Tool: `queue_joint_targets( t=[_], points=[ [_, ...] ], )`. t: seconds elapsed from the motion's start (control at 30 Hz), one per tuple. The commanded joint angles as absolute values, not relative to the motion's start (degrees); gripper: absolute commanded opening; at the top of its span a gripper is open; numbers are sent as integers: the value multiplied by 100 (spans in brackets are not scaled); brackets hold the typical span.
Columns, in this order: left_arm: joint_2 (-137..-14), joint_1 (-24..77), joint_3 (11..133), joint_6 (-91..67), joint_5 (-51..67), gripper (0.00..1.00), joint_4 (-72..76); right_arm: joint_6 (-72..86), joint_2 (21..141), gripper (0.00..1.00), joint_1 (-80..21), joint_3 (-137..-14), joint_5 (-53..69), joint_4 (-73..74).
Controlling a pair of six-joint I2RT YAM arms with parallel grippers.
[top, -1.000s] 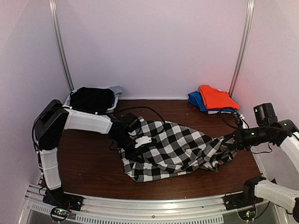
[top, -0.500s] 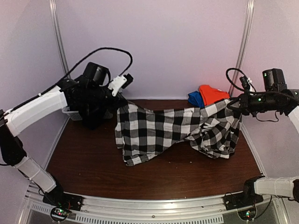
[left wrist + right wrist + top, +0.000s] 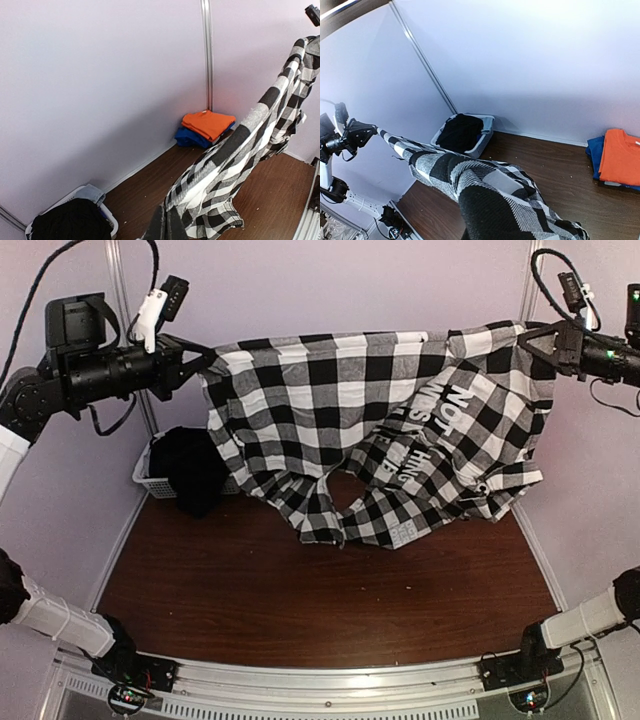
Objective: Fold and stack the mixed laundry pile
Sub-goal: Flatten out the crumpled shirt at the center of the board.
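Note:
The black-and-white checked shirt (image 3: 380,430) hangs spread in the air, with white lettering on its right half. My left gripper (image 3: 203,364) is shut on its upper left corner, and its fingers (image 3: 161,220) pinch the cloth at the bottom of the left wrist view. My right gripper (image 3: 530,342) is shut on the upper right corner; in the right wrist view the cloth (image 3: 485,195) hides its jaws. The shirt's lower hem hangs just over the table (image 3: 300,600). The black garment (image 3: 190,468) lies in the white basket (image 3: 145,478). The orange-red garment (image 3: 207,121) lies folded at the back right.
The orange-red garment rests on a folded blue garment (image 3: 189,136) in the back right corner, and both are hidden behind the shirt in the top view. The basket stands at the back left against the wall. Vertical metal rails (image 3: 128,340) run up the back corners.
Both grippers have lifted the checked shirt from the table up high and pulled apart, left arm up-left and right arm up-right. The shirt now hangs spread open.

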State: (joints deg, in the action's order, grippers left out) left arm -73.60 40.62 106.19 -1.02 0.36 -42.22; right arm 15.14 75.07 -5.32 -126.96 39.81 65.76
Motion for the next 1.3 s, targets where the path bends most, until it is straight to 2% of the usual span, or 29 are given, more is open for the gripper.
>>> queue_joint_targets(
  t=[0.0,0.13,0.27,0.47,0.57,0.73,0.83,0.9,1.0,1.1,1.2,1.27],
  points=[
    [-6914,4017,10924,-251,523,0,-4353,1625,7219,0,-476,-13189,4320,6586],
    [-6933,4017,11385,-367,859,0,-4615,2016,7033,0,-480,-13314,4427,6356],
    [-7123,4017,11796,-370,711,0,-4880,1997,7031,0,-483,-13198,4275,6546],
    [-7473,4017,11668,-434,-655,0,-5068,1802,7103,0,-475,-12412,3439,6535],
    [-7913,4017,11697,-398,-968,0,-5100,1744,7331,0,-420,-12015,3121,6220],
    [-8977,3816,12384,-447,-1291,0,-4772,2176,8188,0,288,-12214,3687,4954],
    [-9684,3399,13429,-759,-1023,0,-4606,3060,9012,0,852,-12987,4345,4111],
    [-9984,3060,14006,-1149,-422,0,-4301,3827,9556,0,1169,-13711,4879,3515],
    [-10032,2816,14304,-1351,436,0,-3523,5257,10134,0,1479,-14531,5616,2106],
    [-9931,2813,14370,-1310,1029,0,-3308,6460,10178,0,1570,-14592,6075,574],
    [-9542,2812,13706,-1183,1624,0,-3506,5989,9732,0,1549,-14262,6466,931],
    [-9033,2812,12734,-1128,1811,0,-3584,4695,9066,0,1481,-13496,6492,2314]
  ],
)
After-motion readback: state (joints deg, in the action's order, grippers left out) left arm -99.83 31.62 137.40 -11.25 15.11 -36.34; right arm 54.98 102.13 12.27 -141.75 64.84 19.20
